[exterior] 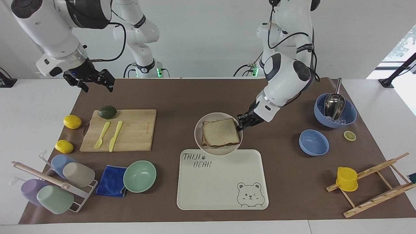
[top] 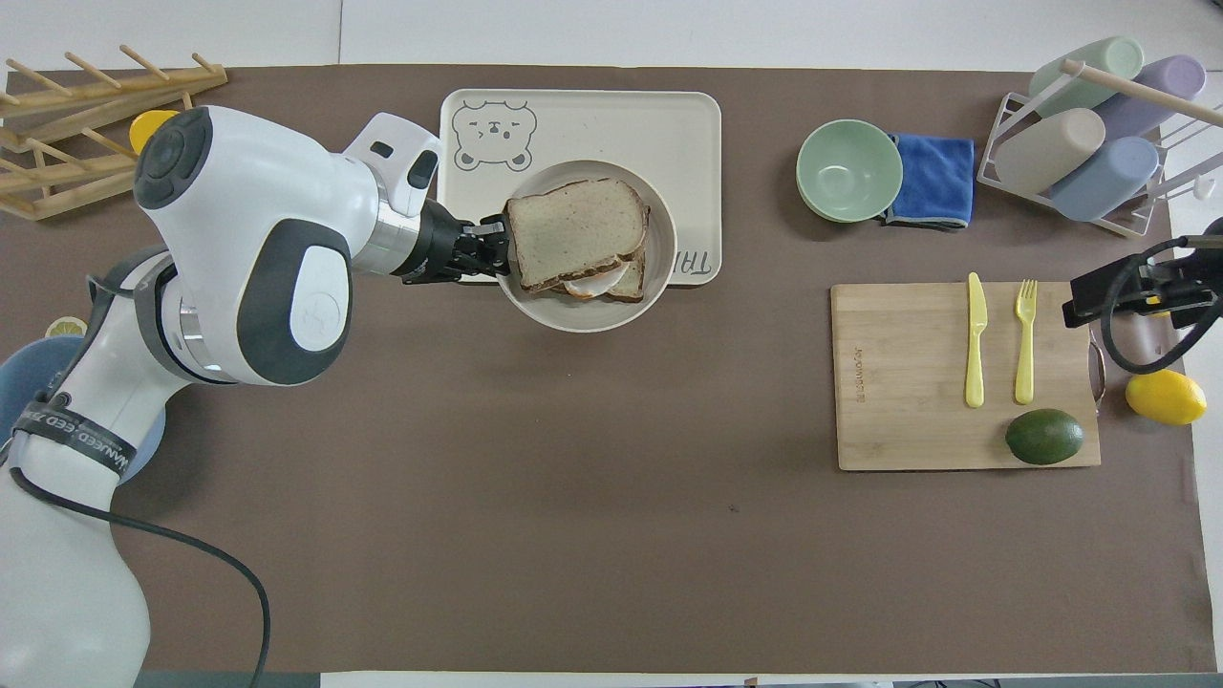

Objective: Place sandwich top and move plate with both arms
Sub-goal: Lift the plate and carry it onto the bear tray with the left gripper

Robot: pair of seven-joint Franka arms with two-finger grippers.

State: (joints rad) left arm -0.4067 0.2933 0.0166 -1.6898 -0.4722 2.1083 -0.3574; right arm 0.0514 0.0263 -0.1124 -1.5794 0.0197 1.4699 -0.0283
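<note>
The round beige plate hangs in the air over the bear-printed tray's edge nearer the robots. On it the sandwich top, a pale speckled slice with a brown crust, lies on a lower slice with egg white showing underneath. My left gripper is shut on the plate's rim at the left arm's side. My right gripper waits open in the air by the cutting board's corner.
A cutting board carries a yellow fork, a knife and an avocado, with two lemons beside it. A mint bowl, blue cloth and cup rack stand toward the right arm's end. Two blue bowls and a wooden rack stand toward the left arm's end.
</note>
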